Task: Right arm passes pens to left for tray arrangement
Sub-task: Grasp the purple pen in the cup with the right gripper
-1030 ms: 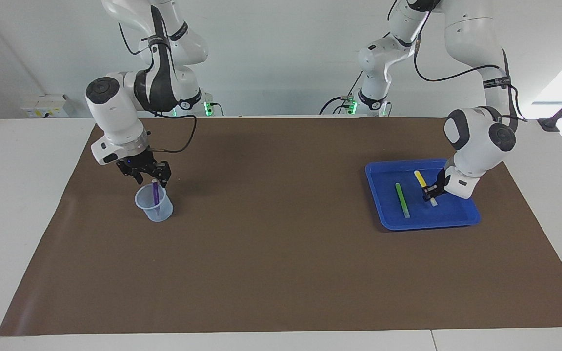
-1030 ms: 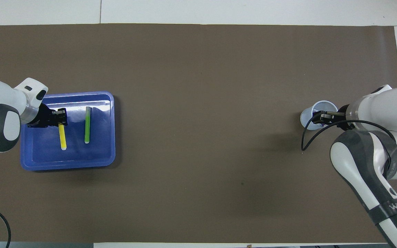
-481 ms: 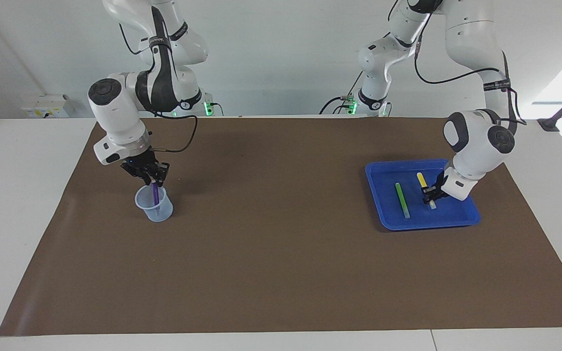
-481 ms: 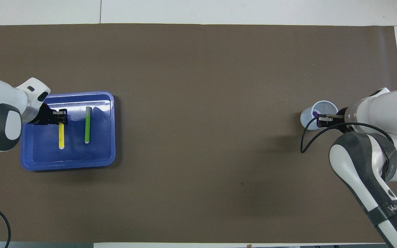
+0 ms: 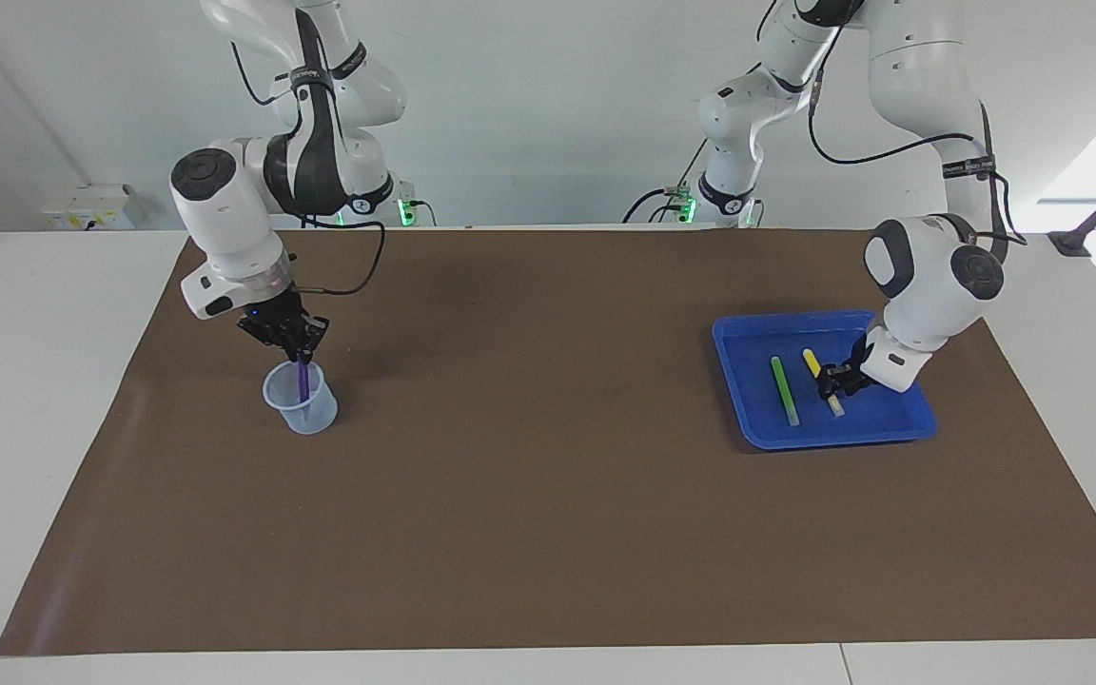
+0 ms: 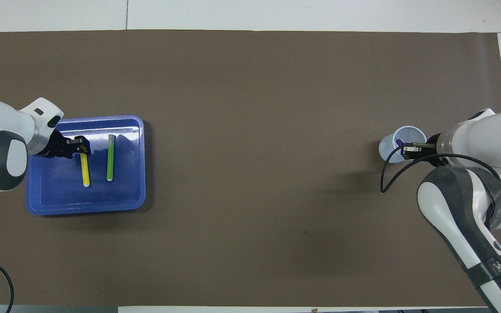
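The blue tray [image 5: 729,335] [image 6: 141,174] sits toward the left arm's end of the table. In it lie the green pen [image 5: 783,388] [image 6: 110,158] and, beside it, the yellow pen [image 5: 811,361] [image 6: 85,171]. My left gripper [image 5: 831,382] [image 6: 81,147] is low in the tray, open, its fingers still either side of the yellow pen. The purple pen [image 5: 303,379] [image 6: 399,141] stands in a translucent cup [image 5: 305,404] [image 6: 389,145] toward the right arm's end. My right gripper [image 5: 299,354] [image 6: 403,149] is shut on that pen's top end, just above the cup's rim.
A brown mat [image 5: 548,495] covers the table between cup and tray. A black cable [image 6: 385,174] loops from the right wrist down beside the cup.
My right gripper lowered onto the purple pen's top and shut on it. My left gripper opened and the yellow pen settled flat in the tray, closer to the green one.
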